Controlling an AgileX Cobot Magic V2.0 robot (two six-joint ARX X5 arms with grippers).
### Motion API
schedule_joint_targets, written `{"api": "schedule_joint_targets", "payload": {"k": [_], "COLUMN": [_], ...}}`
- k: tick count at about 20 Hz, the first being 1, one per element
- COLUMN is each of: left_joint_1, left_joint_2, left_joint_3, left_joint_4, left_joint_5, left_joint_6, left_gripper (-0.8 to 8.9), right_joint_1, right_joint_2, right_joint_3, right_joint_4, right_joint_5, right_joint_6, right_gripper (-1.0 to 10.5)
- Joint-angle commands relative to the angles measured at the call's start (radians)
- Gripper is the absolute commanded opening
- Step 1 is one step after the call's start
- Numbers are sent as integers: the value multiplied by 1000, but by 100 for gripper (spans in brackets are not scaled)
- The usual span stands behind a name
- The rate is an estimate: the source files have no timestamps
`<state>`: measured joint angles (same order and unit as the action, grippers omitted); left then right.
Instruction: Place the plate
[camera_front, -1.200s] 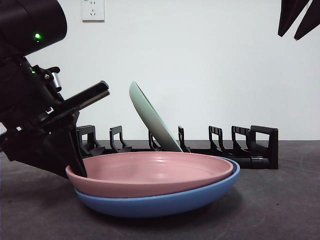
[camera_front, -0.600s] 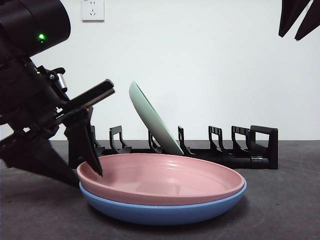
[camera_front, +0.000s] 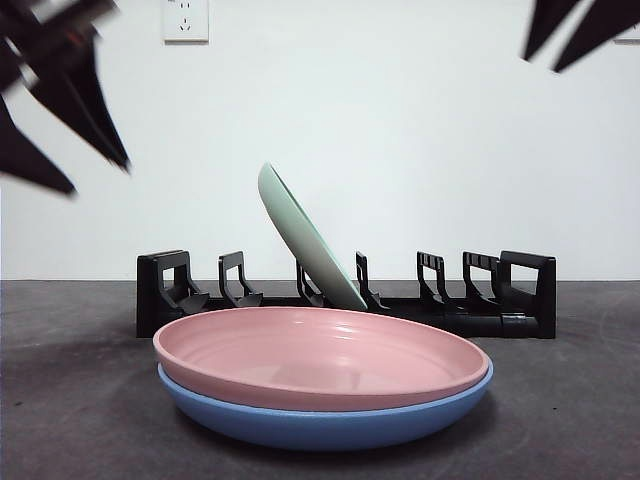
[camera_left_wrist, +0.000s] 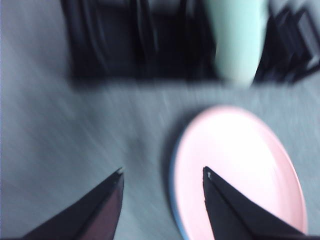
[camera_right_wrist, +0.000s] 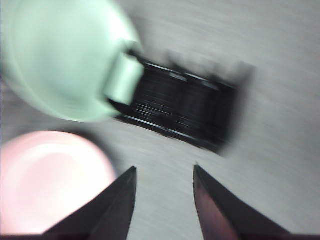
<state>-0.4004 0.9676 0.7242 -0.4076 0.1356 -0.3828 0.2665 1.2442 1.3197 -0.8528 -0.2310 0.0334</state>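
Observation:
A pink plate (camera_front: 320, 355) lies flat on a blue plate (camera_front: 330, 415) at the table's front; both also show in the left wrist view as the pink plate (camera_left_wrist: 240, 170) with a blue rim. A pale green plate (camera_front: 305, 235) leans upright in the black rack (camera_front: 440, 300). My left gripper (camera_front: 70, 135) hangs open high at the left, well above the plates and holding nothing; in its own view the left gripper (camera_left_wrist: 162, 172) hovers over bare table beside the pink plate. My right gripper (camera_front: 565, 35) is open at the top right, and the right gripper (camera_right_wrist: 165, 167) holds nothing.
The rack (camera_right_wrist: 185, 107) has several free slots on both sides of the green plate (camera_right_wrist: 60, 60). A wall socket (camera_front: 186, 20) sits on the white wall behind. Dark table surface (camera_front: 80, 400) surrounds the stacked plates.
My left gripper let go of the pink plate's left rim and rose away to the upper left. The stacked plates shifted slightly right and toward the front camera. The right gripper shifted slightly left.

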Motion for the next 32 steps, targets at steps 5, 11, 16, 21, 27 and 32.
{"api": "schedule_joint_targets", "payload": {"k": [5, 11, 16, 21, 27, 32], "left_joint_1": [202, 254, 254, 254, 254, 254], "left_joint_2": [-156, -250, -262, -263, -263, -263], "left_joint_3": [136, 152, 152, 152, 152, 152], "left_joint_4": [-110, -169, -206, -207, -206, -206], "left_joint_5": [-44, -50, -50, -50, -50, -50], "left_joint_6": [375, 365, 364, 354, 341, 341], "left_gripper": [251, 251, 251, 251, 251, 251], "right_joint_1": [105, 186, 240, 269, 275, 291], "right_joint_2": [121, 468, 739, 871, 920, 937], "right_joint_3": [27, 308, 670, 833, 837, 837], "right_joint_4": [205, 177, 33, -14, -14, -13], "right_joint_5": [-196, -349, -343, -278, -242, -235], "right_joint_6": [108, 249, 272, 274, 274, 274], "right_gripper": [180, 180, 180, 180, 180, 180]}}
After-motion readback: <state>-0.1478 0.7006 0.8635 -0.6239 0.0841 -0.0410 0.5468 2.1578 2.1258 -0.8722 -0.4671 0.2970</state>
